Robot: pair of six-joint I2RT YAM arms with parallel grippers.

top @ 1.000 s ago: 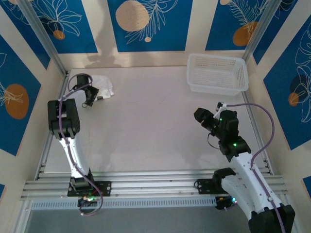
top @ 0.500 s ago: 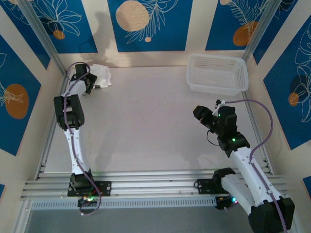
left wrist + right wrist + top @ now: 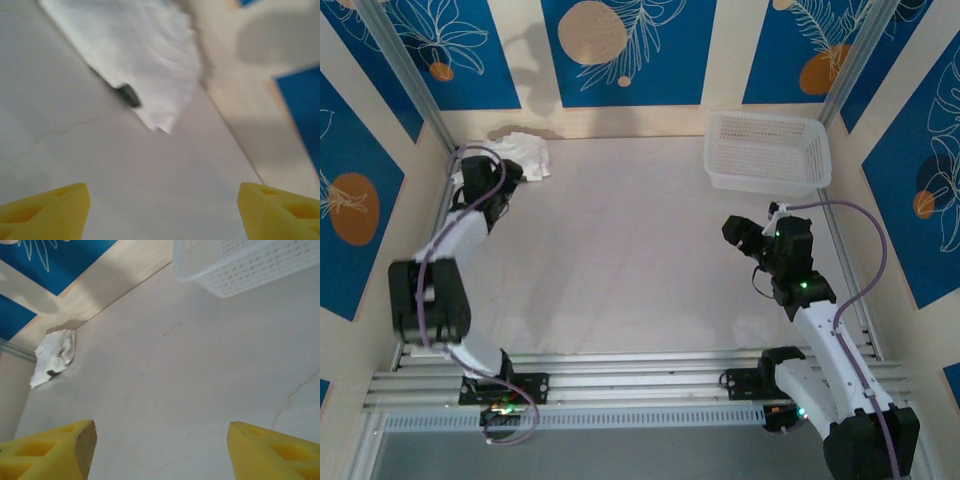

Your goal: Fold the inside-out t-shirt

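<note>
The inside-out t-shirt [image 3: 526, 152] lies as a small bunched white bundle in the table's far left corner, against the back wall. In the left wrist view the t-shirt [image 3: 135, 50] shows a small dark tag [image 3: 128, 95] at its near edge. My left gripper [image 3: 506, 176] hovers just short of it, open, with bare table between its yellow fingertips [image 3: 47, 210]. My right gripper [image 3: 737, 233] hangs over the right half of the table, open and holding nothing [image 3: 160, 452]. From there the t-shirt [image 3: 54, 356] looks far off.
A white mesh basket [image 3: 767, 150] stands at the back right, its corner visible in the right wrist view [image 3: 250, 262]. Walls close in the table on the left, back and right. An aluminium rail [image 3: 620, 380] runs along the near edge by the arm bases.
The left arm moved the t-shirt bundle farther into the back left corner, then rose as its elbow dropped toward the near left. Both grippers have opened wider.
</note>
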